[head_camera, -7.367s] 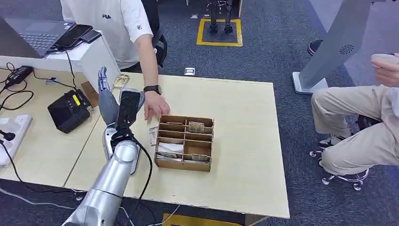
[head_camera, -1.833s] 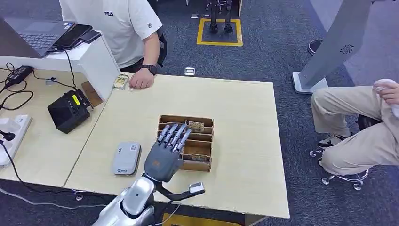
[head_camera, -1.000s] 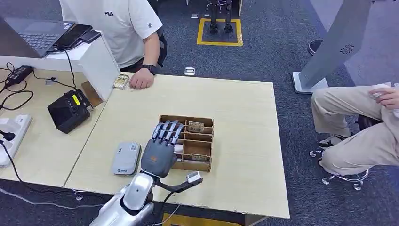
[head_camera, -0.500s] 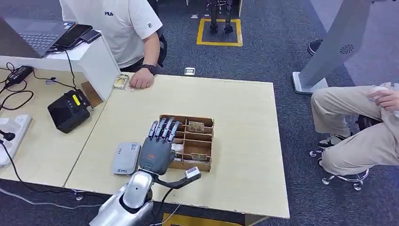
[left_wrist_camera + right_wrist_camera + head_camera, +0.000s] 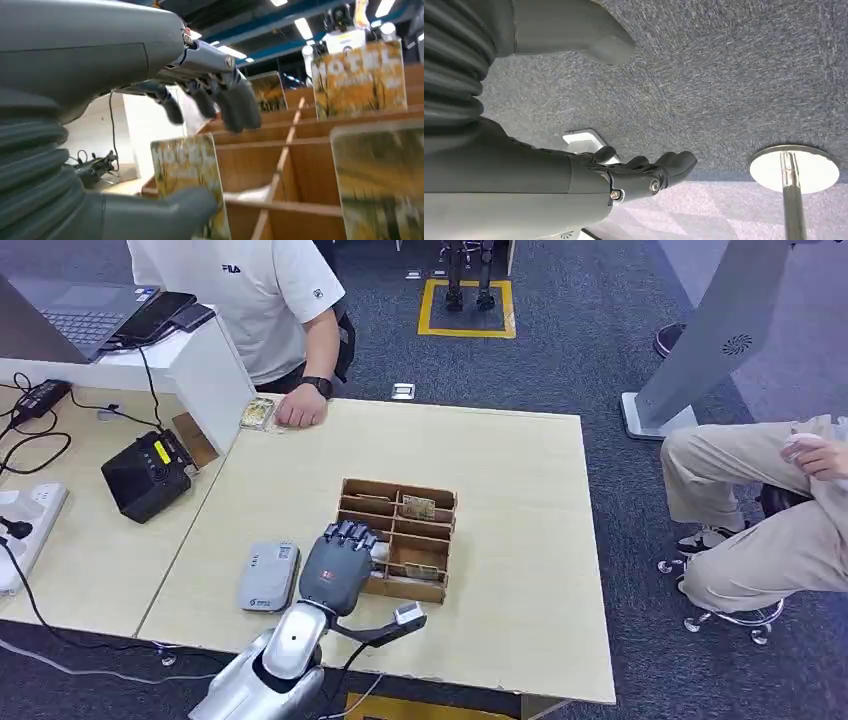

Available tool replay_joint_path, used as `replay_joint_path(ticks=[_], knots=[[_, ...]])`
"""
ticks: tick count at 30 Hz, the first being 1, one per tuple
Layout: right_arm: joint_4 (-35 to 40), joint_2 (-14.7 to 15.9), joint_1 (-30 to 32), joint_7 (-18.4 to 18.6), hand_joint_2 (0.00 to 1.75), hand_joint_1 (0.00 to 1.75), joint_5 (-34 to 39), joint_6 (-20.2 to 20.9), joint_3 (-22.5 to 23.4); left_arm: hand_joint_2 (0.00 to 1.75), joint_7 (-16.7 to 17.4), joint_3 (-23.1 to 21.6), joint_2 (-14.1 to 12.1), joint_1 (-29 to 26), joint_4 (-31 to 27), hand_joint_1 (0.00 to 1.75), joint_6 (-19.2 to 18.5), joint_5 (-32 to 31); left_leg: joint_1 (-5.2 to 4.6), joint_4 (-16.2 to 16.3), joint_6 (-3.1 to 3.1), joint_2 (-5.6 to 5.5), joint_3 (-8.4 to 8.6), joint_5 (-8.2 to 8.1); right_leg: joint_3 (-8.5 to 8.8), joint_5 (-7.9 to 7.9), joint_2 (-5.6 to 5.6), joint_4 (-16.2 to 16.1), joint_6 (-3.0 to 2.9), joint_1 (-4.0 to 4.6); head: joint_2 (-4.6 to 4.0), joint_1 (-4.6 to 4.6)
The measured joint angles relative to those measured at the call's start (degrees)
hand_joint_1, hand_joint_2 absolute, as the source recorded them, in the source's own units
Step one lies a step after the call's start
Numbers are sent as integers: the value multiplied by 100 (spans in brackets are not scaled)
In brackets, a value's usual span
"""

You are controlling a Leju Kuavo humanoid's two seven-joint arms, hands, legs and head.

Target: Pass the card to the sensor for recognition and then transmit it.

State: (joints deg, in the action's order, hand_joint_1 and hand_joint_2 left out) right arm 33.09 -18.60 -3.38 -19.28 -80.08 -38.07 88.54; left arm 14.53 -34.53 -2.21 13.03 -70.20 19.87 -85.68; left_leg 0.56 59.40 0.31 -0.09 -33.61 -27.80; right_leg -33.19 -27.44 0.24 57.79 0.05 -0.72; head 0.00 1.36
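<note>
A brown wooden card box (image 5: 440, 502) with several compartments stands mid-table. Cards stand in it: one (image 5: 417, 508) in a far slot, another (image 5: 420, 572) in a near slot. My left hand (image 5: 338, 565) is over the box's near-left corner, fingers bent down into a compartment. In the left wrist view a yellow hotel card (image 5: 187, 175) stands between the thumb (image 5: 165, 212) and the dark fingers (image 5: 225, 102), which hover apart above it; no grip shows. The grey card sensor (image 5: 269, 577) lies flat just left of the hand. My right hand (image 5: 634, 175) hangs over carpet, holding nothing.
A person in a white shirt sits at the far side, a hand (image 5: 300, 415) beside a card (image 5: 258, 412) on the table. A black device (image 5: 148, 476), cables and a laptop (image 5: 75, 310) are on the left desk. Another person (image 5: 770, 500) sits at the right.
My left hand has drawn back toward the box's near-left corner and lowered, its fingers going from stretched over the box to bent down into it. The box shifted slightly.
</note>
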Motion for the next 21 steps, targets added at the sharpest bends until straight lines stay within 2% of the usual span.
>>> replay_joint_path(ticks=[5,15,18,21], knots=[[0,0,-1,15,175,0,-26,0,0,175,-181,0,-13,46,120,175,-243,18,0,0,0,-1,0,0,1,0,-1,0,0,0,0,2],[0,0,-1,39,175,0,-67,0,0,175,-245,0,-35,109,173,175,-299,31,0,0,0,0,2,0,3,0,1,0,0,0,0,2],[0,0,-1,4,175,0,4,0,0,175,-225,0,-46,114,199,175,-19,39,0,0,0,1,3,0,3,0,2,1,-1,0,0,2],[0,0,-1,20,175,0,-15,0,0,175,-221,0,-48,107,199,175,109,39,1,0,0,0,3,0,3,0,1,1,0,0,0,2]])
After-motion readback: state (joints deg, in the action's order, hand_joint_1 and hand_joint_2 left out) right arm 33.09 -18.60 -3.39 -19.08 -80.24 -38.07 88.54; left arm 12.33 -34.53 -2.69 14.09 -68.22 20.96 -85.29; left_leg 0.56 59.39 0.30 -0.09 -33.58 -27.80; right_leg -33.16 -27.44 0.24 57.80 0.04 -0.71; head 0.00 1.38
